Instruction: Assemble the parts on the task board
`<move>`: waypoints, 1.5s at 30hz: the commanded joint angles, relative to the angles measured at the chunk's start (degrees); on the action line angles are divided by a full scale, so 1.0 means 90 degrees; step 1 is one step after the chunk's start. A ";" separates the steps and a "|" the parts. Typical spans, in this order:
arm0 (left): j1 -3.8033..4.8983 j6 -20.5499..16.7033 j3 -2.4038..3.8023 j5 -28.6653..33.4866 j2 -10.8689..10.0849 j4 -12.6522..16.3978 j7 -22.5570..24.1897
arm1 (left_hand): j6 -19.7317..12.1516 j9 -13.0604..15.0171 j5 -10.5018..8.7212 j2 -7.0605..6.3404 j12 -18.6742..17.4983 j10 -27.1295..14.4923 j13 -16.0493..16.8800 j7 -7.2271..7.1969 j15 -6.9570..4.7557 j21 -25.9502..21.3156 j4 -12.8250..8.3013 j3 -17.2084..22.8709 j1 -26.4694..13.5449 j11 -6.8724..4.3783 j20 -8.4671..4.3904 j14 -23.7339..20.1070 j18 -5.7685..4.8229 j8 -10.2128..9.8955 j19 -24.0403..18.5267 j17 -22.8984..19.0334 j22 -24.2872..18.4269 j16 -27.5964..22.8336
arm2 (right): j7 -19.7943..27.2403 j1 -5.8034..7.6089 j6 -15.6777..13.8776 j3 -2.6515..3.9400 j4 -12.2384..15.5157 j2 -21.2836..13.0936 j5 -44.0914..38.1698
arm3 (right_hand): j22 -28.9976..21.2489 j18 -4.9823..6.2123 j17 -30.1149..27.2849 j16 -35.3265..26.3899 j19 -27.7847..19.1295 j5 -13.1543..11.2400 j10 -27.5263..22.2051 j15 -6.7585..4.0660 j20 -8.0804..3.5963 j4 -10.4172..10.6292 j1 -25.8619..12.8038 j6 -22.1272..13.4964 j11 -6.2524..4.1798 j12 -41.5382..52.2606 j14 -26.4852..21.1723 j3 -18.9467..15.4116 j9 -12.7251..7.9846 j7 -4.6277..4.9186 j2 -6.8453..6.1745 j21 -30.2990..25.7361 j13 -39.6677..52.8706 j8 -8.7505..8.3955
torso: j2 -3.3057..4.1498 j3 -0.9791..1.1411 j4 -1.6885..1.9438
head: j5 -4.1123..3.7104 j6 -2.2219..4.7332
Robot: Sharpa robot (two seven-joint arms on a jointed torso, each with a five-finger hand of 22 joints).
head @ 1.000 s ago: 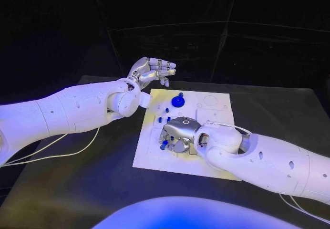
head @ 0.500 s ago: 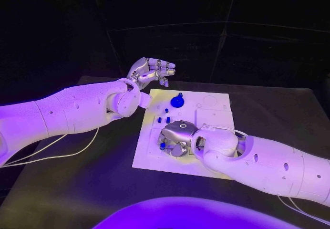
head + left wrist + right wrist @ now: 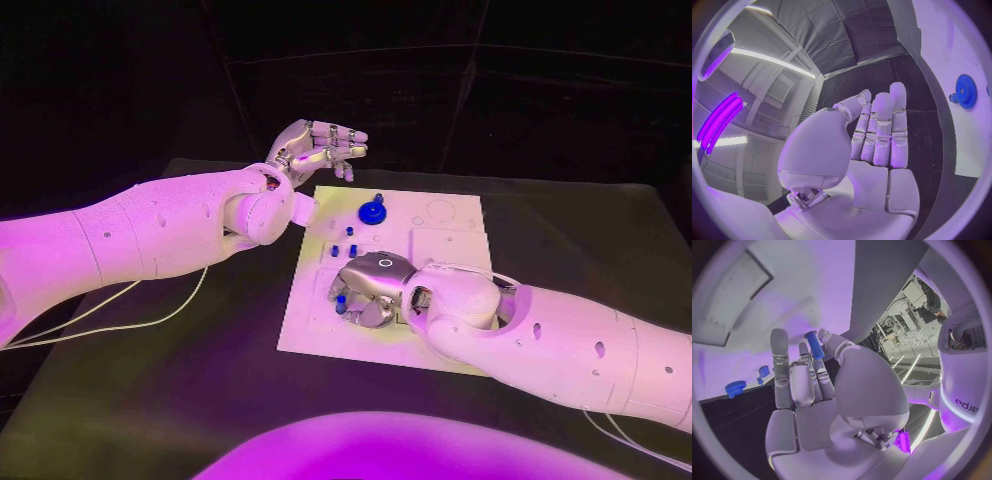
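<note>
White task board (image 3: 450, 240) lay mid-frame on the black table (image 3: 606, 240), blue gear (image 3: 374, 212) near its upper edge, small blue pegs (image 3: 348, 232) below it, right hand (image 3: 369, 288) low over the board's lower left open around a blue peg (image 3: 814, 345), left hand (image 3: 320, 148) raised beyond the board's upper left corner, fingers loosely spread, holding nothing.

You have the white board (image 3: 325, 318) flat mid-table. A blue gear (image 3: 374, 212) lies near its far edge, left of centre. Small blue pegs (image 3: 349, 232) stand in a cluster toward the middle. One blue peg (image 3: 814, 344) is between the right hand's open fingers over the board.
</note>
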 commanded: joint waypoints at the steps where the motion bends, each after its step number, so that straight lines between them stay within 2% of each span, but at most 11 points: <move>1: 0.0012 0.0063 0.0006 0.0016 0.0000 0.0005 0.0010 | -0.0044 0.0007 0.0030 0.0040 0.0009 -0.0037 -0.0006 0.0015 -0.0011 -0.0039 0.0006 -0.0047 -0.0025 0.0006 -0.0012 -0.0051 0.0084 0.0034 -0.0043 -0.0007 0.0010 -0.0017 | 0.0004 0.0005 -0.0645 0.0001 0.0030 -0.0029 0.0040 | -0.0185 0.0129 -0.0141 -0.0086 -0.0100 -0.0022 -0.0201 0.0037 0.0019 -0.0009 -0.0007 -0.0134 0.0013 0.0045 0.0089 -0.0133 0.0007 0.0000 -0.0015 -0.0120 0.0020 0.0000 | 0.0002 0.0003 -0.0004 | -0.0006 0.0001; 12: 0.0012 0.0066 0.0006 0.0016 -0.0020 0.0004 0.0003 | -0.0044 0.0007 0.0030 0.0040 0.0009 -0.0037 -0.0006 0.0015 -0.0011 -0.0039 0.0006 -0.0047 -0.0025 0.0006 -0.0012 -0.0051 0.0084 0.0034 -0.0043 -0.0007 0.0010 -0.0017 | 0.0306 0.0000 -0.1524 0.0018 0.0542 -0.0608 0.0248 | -0.0308 0.0142 -0.0222 -0.0146 -0.0126 0.0181 -0.0512 0.0035 0.0025 -0.0023 0.0053 -0.0335 0.0008 0.0368 0.0082 -0.0609 0.0016 -0.0004 -0.0057 -0.0223 0.0054 0.0007 | -0.0015 -0.0003 -0.0013 | -0.0052 0.0028; 17: 0.0012 0.0069 0.0005 0.0016 -0.0043 0.0010 0.0002 | -0.0047 0.0007 0.0030 0.0050 0.0023 -0.0050 -0.0005 0.0014 -0.0011 -0.0040 0.0000 -0.0050 -0.0018 0.0006 -0.0011 -0.0057 0.0086 0.0042 -0.0047 -0.0009 0.0011 -0.0012 | 0.0179 0.0134 -0.1554 0.0142 0.0975 -0.1169 0.0611 | -0.0355 0.0140 -0.0295 -0.0182 -0.0114 0.0073 -0.0507 0.0009 0.0008 0.0166 -0.0086 -0.0439 -0.0036 0.0660 0.0083 -0.1189 0.0014 -0.0022 -0.0083 -0.0275 0.0075 0.0001 | -0.0022 -0.0004 -0.0032 | -0.0107 0.0075; 21: 0.0011 0.0074 0.0004 0.0016 -0.0049 0.0009 0.0001 | -0.0047 0.0007 0.0030 0.0050 0.0023 -0.0050 -0.0005 0.0014 -0.0011 -0.0040 0.0000 -0.0050 -0.0018 0.0006 -0.0011 -0.0057 0.0086 0.0042 -0.0047 -0.0009 0.0011 -0.0012 | 0.0026 0.0344 -0.1492 0.0222 0.1325 -0.1766 0.1458 | -0.0256 0.0120 -0.0245 -0.0154 -0.0012 0.0117 -0.0170 -0.0008 -0.0018 0.0371 -0.0062 -0.0317 -0.0057 0.1025 0.0113 -0.1727 0.0043 -0.0010 -0.0004 -0.0231 0.0105 0.0058 | -0.0032 0.0000 -0.0038 | -0.0258 0.0136; 24: 0.0010 0.0078 0.0003 0.0017 -0.0054 0.0004 0.0000 | -0.0047 0.0007 0.0030 0.0050 0.0023 -0.0050 -0.0005 0.0014 -0.0011 -0.0040 0.0000 -0.0050 -0.0018 0.0006 -0.0011 -0.0057 0.0086 0.0042 -0.0047 -0.0009 0.0011 -0.0012 | -0.0109 0.0457 -0.1487 0.0255 0.1547 -0.2262 0.2196 | 0.0202 0.0054 0.0113 0.0055 0.0235 0.0177 0.0406 -0.0049 -0.0036 0.0476 -0.0058 0.0003 -0.0112 0.1348 0.0213 -0.1869 0.0092 -0.0012 0.0085 0.0033 0.0188 0.0194 | -0.0037 -0.0008 -0.0040 | -0.0421 0.0192; 27: 0.0010 0.0085 0.0001 0.0017 -0.0064 0.0005 0.0007 | -0.0046 0.0008 0.0030 0.0048 0.0029 -0.0054 -0.0005 0.0012 -0.0012 -0.0039 -0.0006 -0.0052 -0.0013 0.0005 -0.0011 -0.0060 0.0086 0.0046 -0.0049 -0.0010 0.0011 -0.0011 | -0.0399 0.0514 -0.1504 0.0268 0.1701 -0.2736 0.2747 | 0.0722 -0.0015 0.0528 0.0297 0.0504 0.0261 0.1242 -0.0185 -0.0131 0.0605 -0.0123 0.0261 -0.0310 0.1809 0.0313 -0.2014 0.0127 -0.0167 0.0102 0.0342 0.0401 0.0331 | -0.0062 -0.0023 -0.0075 | -0.0659 0.0236; 31: 0.0010 0.0123 -0.0001 0.0017 -0.0070 0.0022 0.0034 | -0.0007 0.0017 0.0030 0.0064 0.0068 -0.0047 0.0001 -0.0025 -0.0022 -0.0036 -0.0024 -0.0054 0.0007 -0.0014 -0.0014 -0.0073 0.0090 0.0085 -0.0058 -0.0016 0.0017 -0.0006 | -0.1046 0.0545 -0.1398 0.0273 0.1825 -0.3246 0.2991 | 0.1083 -0.0083 0.0692 0.0415 0.0713 0.1160 0.1871 -0.0385 -0.0353 0.1007 -0.0546 0.0332 -0.0527 0.2673 0.0339 -0.2580 0.0184 -0.0362 -0.0058 0.0566 0.1027 0.0586 | -0.0088 -0.0037 -0.0127 | -0.0848 0.0217; 35: 0.0010 0.0182 -0.0002 0.0017 -0.0075 0.0047 0.0064 | 0.0001 0.0019 0.0029 0.0063 0.0083 -0.0046 0.0003 -0.0040 -0.0023 -0.0036 -0.0019 -0.0068 -0.0010 -0.0020 -0.0014 -0.0078 0.0089 0.0097 -0.0062 -0.0018 0.0018 -0.0003 | -0.1542 0.0536 -0.1266 0.0268 0.1940 -0.3575 0.2756 | 0.1601 -0.0144 0.1189 0.0688 0.0951 0.1324 0.1825 -0.0415 -0.0457 0.1628 -0.0608 0.0180 -0.0560 0.5040 0.0415 -0.3290 0.0333 -0.0475 0.0083 0.0852 0.3559 0.1131 | -0.0095 -0.0036 -0.0163 | -0.0926 0.0210; 38: 0.0010 0.0199 -0.0002 0.0017 -0.0089 0.0067 0.0071 | 0.0004 0.0019 0.0029 0.0062 0.0087 -0.0052 0.0001 -0.0046 -0.0024 -0.0037 -0.0013 -0.0077 -0.0023 -0.0023 -0.0013 -0.0080 0.0089 0.0102 -0.0064 -0.0020 0.0018 -0.0001 | -0.1866 0.0467 -0.1213 0.0262 0.2016 -0.3727 0.2463 | 0.1800 -0.0228 0.1475 0.0828 0.1020 0.1378 0.1924 -0.0436 -0.0417 0.2039 -0.0420 0.0022 -0.0617 0.6583 0.0450 -0.3641 0.0435 -0.0502 0.0111 0.0963 0.5424 0.1539 | -0.0098 -0.0043 -0.0170 | -0.0969 0.0215; 43: 0.0010 0.0210 -0.0003 0.0017 -0.0105 0.0082 0.0080 | 0.0004 0.0019 0.0029 0.0062 0.0088 -0.0053 0.0001 -0.0046 -0.0024 -0.0037 -0.0013 -0.0078 -0.0025 -0.0023 -0.0013 -0.0080 0.0089 0.0103 -0.0064 -0.0020 0.0018 -0.0001 | -0.2182 0.0287 -0.1195 0.0251 0.2020 -0.3760 0.2144 | 0.1880 -0.0207 0.1631 0.0897 0.1038 0.1357 0.2112 -0.0451 -0.0429 0.2183 -0.0445 -0.0069 -0.0610 0.7356 0.0470 -0.3837 0.0512 -0.0466 0.0227 0.1006 0.6473 0.1884 | -0.0107 -0.0051 -0.0182 | -0.1013 0.0224; 45: 0.0010 0.0212 -0.0003 0.0017 -0.0108 0.0085 0.0080 | 0.0004 0.0019 0.0029 0.0062 0.0088 -0.0053 0.0001 -0.0046 -0.0024 -0.0037 -0.0013 -0.0078 -0.0025 -0.0023 -0.0013 -0.0080 0.0089 0.0103 -0.0064 -0.0020 0.0018 -0.0001 | -0.2246 0.0220 -0.1188 0.0248 0.2010 -0.3730 0.2062 | 0.1881 -0.0206 0.1633 0.0898 0.1038 0.1358 0.2115 -0.0449 -0.0431 0.2183 -0.0445 -0.0072 -0.0609 0.7368 0.0470 -0.3841 0.0514 -0.0468 0.0228 0.1006 0.6490 0.1892 | -0.0109 -0.0050 -0.0187 | -0.1013 0.0222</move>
